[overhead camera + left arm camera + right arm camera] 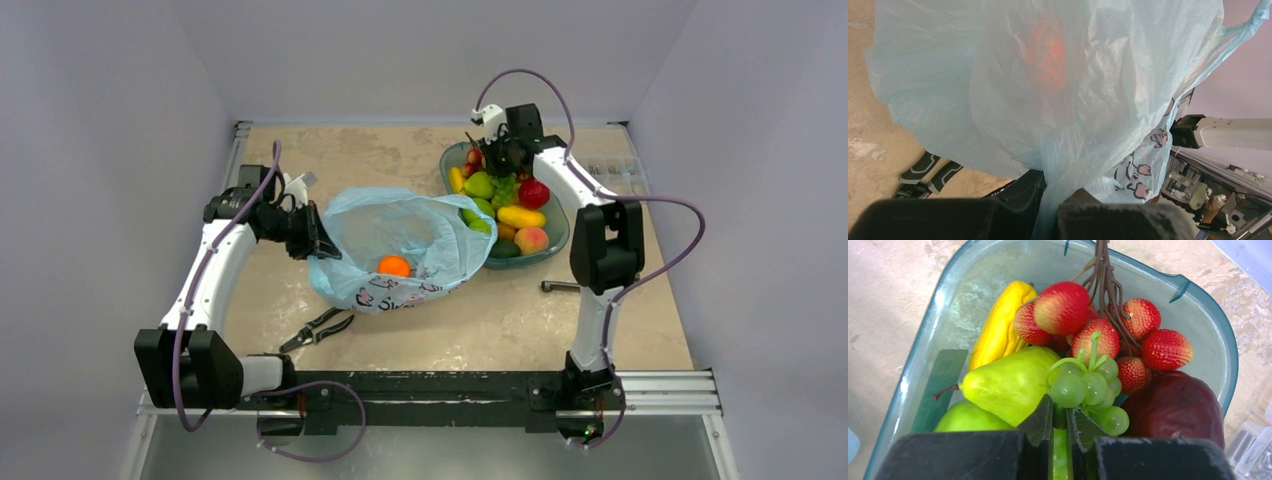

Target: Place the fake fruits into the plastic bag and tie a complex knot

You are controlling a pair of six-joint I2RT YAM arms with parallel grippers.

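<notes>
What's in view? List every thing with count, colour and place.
plastic bag: one, light blue, printed, table centre, mouth open
orange: one, orange, inside bag
dish: one, teal, far right
fruits in dish: several; green pear, green grapes, red bunch, dark red apple, yellow fruit, peach
pliers: one, black, in front of bag
left end effector: one, black, shut on bag rim
right end effector: one, black, over dish, shut on grapes

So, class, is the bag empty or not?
Not empty: one orange lies inside the bag, seen through its open mouth; other fruits sit in the dish.
</notes>
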